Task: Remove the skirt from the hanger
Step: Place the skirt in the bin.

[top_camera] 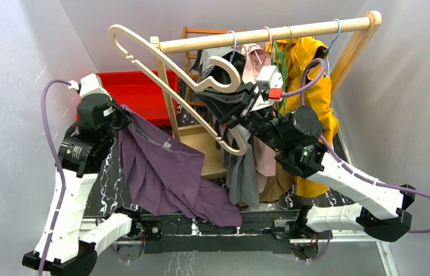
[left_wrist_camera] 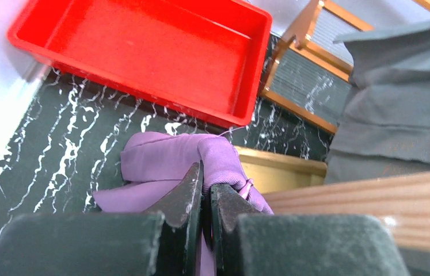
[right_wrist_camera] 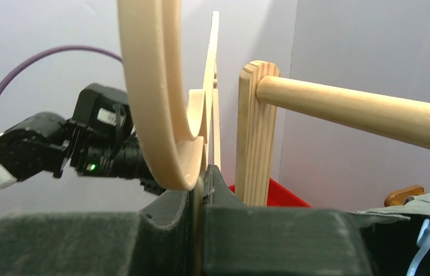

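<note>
Holding the purple pleated fabric skirt (top_camera: 169, 172) by one bunched corner, the left gripper (top_camera: 122, 119) sits raised near the red rectangular plastic tray (top_camera: 143, 92). In the left wrist view the left gripper (left_wrist_camera: 205, 190) has its jaws pressed together on a fold of the skirt (left_wrist_camera: 166, 158), with cloth bulging above the tips. Below it are the black white-veined marbled tabletop (left_wrist_camera: 68, 149) and the tray (left_wrist_camera: 132, 46)

Skirt long axis in the top view is diagonal: the pinched end is at upper left, and the free hem trails down-right to the near table edge between the arm bases. It hangs loose and fanned out, apart from the hanger

The pale curved wooden hanger (top_camera: 160, 72) is in the air, its long axis also diagonal from the upper-left tip to the lower-right tip, with the hook curling toward the right. The right gripper (top_camera: 228, 122) grips it near the lower-right part. In the right wrist view the right gripper (right_wrist_camera: 204, 179) has its jaws clamped tight on the hanger (right_wrist_camera: 149, 86) edge, and the hanger rises upright from the jaws

The light round wooden clothes rail (top_camera: 270, 34) stands behind, with a yellow garment (top_camera: 310, 63) and a grey garment (top_camera: 247, 172) hung on it
</note>
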Tool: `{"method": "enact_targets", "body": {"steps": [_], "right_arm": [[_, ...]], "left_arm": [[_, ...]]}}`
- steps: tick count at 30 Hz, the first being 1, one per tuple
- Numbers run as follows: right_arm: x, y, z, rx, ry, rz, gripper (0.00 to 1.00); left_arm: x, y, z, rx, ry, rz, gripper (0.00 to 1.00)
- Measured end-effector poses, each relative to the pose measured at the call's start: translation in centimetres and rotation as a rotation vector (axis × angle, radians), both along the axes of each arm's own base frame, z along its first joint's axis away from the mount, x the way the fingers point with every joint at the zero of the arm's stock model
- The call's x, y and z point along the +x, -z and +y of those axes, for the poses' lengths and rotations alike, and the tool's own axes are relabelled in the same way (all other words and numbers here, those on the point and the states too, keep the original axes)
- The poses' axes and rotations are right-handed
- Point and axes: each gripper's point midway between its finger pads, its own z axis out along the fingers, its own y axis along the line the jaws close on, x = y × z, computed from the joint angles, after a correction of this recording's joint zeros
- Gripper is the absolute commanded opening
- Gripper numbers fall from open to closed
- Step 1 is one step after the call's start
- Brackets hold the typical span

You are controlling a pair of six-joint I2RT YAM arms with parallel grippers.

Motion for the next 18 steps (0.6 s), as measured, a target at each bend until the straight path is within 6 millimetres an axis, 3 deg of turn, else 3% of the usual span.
{"method": "enact_targets", "body": {"steps": [6,10,18], "right_arm": [[-0.6,0.9,-0.3,-0.049,-0.021,0.010,0.00],[-1.1,1.0,-0.9,-0.067,-0.032,0.015,0.00],[-1.9,-1.4,-2.4,-0.018,-0.038,-0.011,0.00]], "left_arm": [[2.2,-2.8,1.0,0.071,-0.059,-0.026,0.00],[4.1,-6.6,1.4,0.113,-0.081,-0.111,0.00],[8.6,-13.8,1.0,0.162,-0.093,-0.341,0.00]]}}
